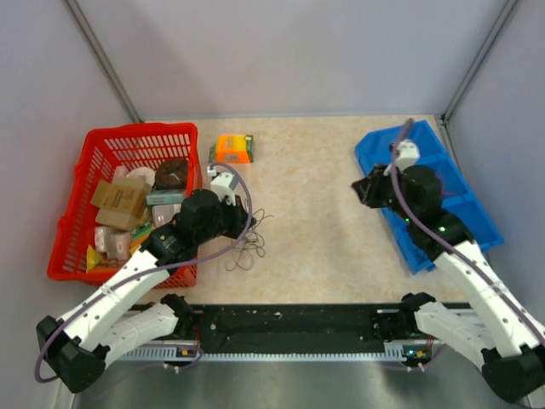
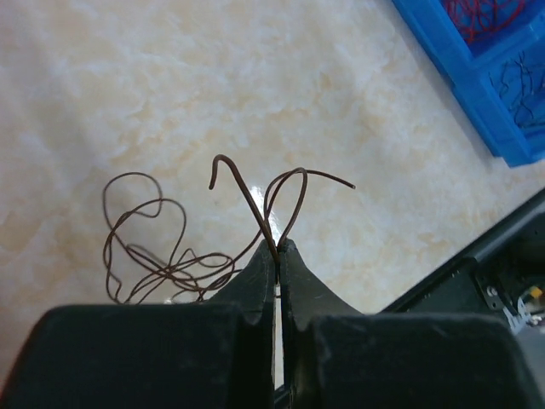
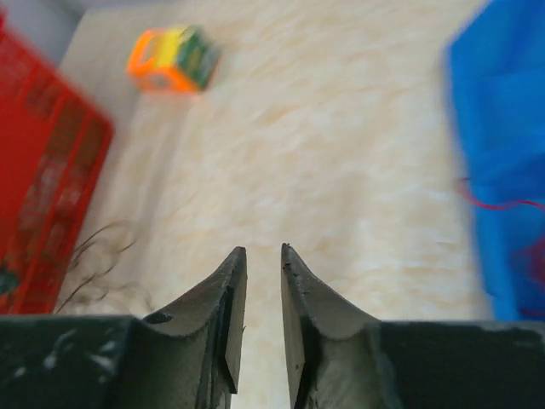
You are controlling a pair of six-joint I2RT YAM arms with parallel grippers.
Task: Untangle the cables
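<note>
The cables (image 1: 247, 243) are a small bundle of thin dark brown wires on the beige table, just right of the red basket. In the left wrist view the bundle (image 2: 162, 264) trails left of my left gripper (image 2: 278, 247), which is shut on a wire loop (image 2: 281, 196) that sticks up from its tips. My left gripper (image 1: 243, 217) sits right over the bundle in the top view. My right gripper (image 3: 264, 251) is slightly open and empty, held above the table at the blue tray's left edge (image 1: 368, 189). The bundle shows faintly at the left of the right wrist view (image 3: 98, 264).
A red basket (image 1: 81, 204) full of packages stands at the left. An orange and green box (image 1: 233, 148) lies at the back centre. A blue tray (image 1: 464, 204) at the right holds thin red and dark wires (image 2: 485, 17). A black rail (image 1: 289, 324) runs along the near edge.
</note>
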